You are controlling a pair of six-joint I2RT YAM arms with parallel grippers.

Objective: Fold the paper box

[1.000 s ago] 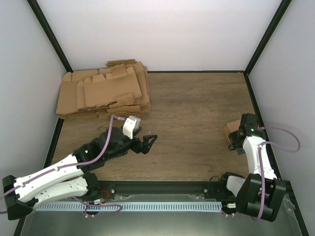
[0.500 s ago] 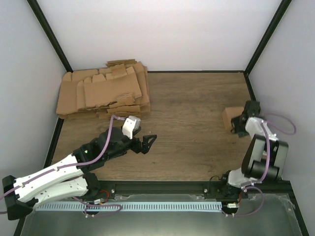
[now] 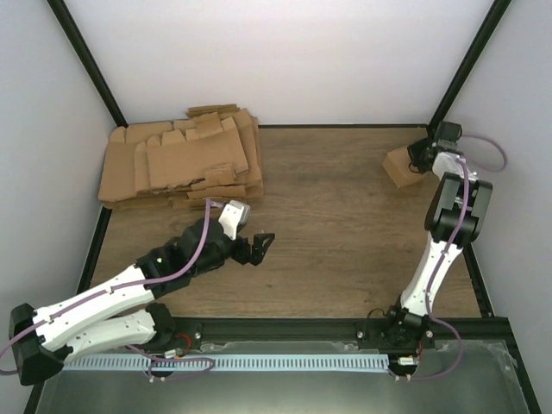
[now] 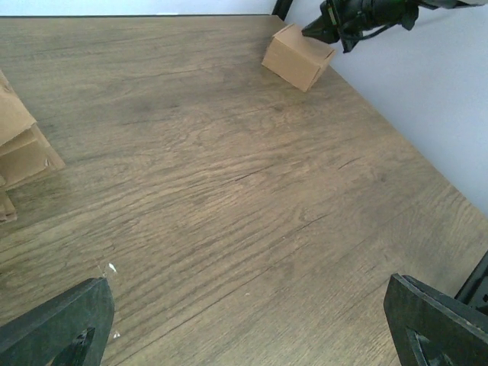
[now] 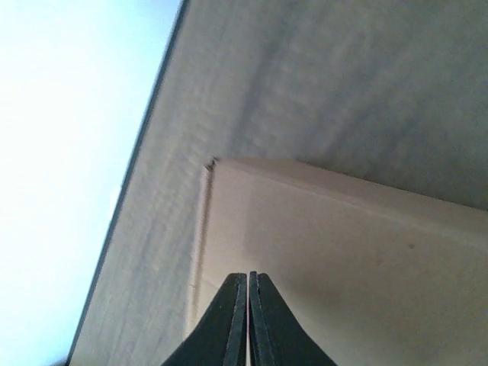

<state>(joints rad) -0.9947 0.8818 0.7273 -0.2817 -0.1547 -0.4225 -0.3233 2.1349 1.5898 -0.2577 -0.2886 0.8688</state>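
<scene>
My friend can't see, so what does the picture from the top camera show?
The right gripper, shut, is at a small folded paper box in the far right corner of a wooden table. The left gripper hangs open mid-table, near a pile of flat cardboard.

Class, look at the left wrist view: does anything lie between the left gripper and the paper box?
Nothing visible does. Only bare table separates the open left gripper from the paper box. The shut right gripper is at the box's far side, out of that path.
</scene>
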